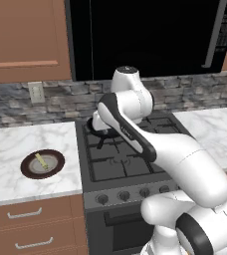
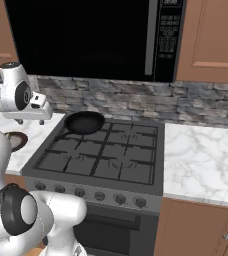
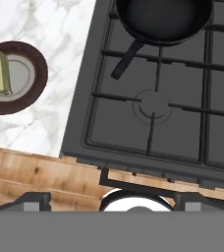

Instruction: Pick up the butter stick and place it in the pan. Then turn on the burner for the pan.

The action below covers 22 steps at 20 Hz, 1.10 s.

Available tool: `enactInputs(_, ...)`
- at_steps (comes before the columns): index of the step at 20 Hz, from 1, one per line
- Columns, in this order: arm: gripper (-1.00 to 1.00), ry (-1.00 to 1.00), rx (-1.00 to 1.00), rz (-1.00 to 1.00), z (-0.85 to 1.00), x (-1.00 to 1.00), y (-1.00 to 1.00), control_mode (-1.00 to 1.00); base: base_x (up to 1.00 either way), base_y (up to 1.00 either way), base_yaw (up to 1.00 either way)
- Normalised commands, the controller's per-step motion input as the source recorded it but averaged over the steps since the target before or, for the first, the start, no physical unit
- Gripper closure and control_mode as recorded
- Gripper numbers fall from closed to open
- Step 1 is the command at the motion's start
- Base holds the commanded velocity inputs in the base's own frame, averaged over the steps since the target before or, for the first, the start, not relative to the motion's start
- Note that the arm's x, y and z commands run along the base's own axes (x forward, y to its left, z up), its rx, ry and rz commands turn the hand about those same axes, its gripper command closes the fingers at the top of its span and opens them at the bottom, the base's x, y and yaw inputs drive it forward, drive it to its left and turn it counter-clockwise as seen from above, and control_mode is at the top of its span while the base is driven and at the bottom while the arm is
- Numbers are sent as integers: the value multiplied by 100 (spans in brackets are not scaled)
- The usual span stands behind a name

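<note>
The butter stick [image 3: 2, 74] is pale yellow and lies on a brown-rimmed plate [image 3: 15, 106] on the marble counter left of the stove; in the left base view the butter stick [image 1: 41, 161] rests on the same plate [image 1: 56, 168]. The black pan [image 3: 163, 17] sits on the back left burner, which it hides, with its handle pointing toward the stove's front. The pan [image 2: 84, 122] is empty. My gripper [image 3: 113, 199] hangs high over the stove's front left edge, open, with nothing between its fingers. The butter is off to its left.
The dark stovetop [image 1: 125, 159] has black grates and a row of knobs [image 1: 102, 199] along its front. Marble counters flank it on both sides [image 2: 201, 155]. A black microwave [image 2: 86, 35] and wooden cabinets hang above. The front left burner [image 3: 153, 103] is bare.
</note>
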Motion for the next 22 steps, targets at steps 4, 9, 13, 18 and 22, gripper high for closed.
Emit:
enactInputs(4, -100, 0, 0, 0, 0, 0, 15, -100, 0, 0, 0)
enactInputs(9, -100, 0, 0, 0, -1, 0, 8, -100, 0, 0, 0)
enactInputs(13, -100, 0, 0, 0, -3, 0, 12, -100, 0, 0, 0)
enactInputs(18, -100, 0, 0, 0, 0, -3, 2, -100, 0, 0, 0)
enactInputs(22, -100, 0, 0, 0, -1, 0, 4, 100, 0, 39, 0)
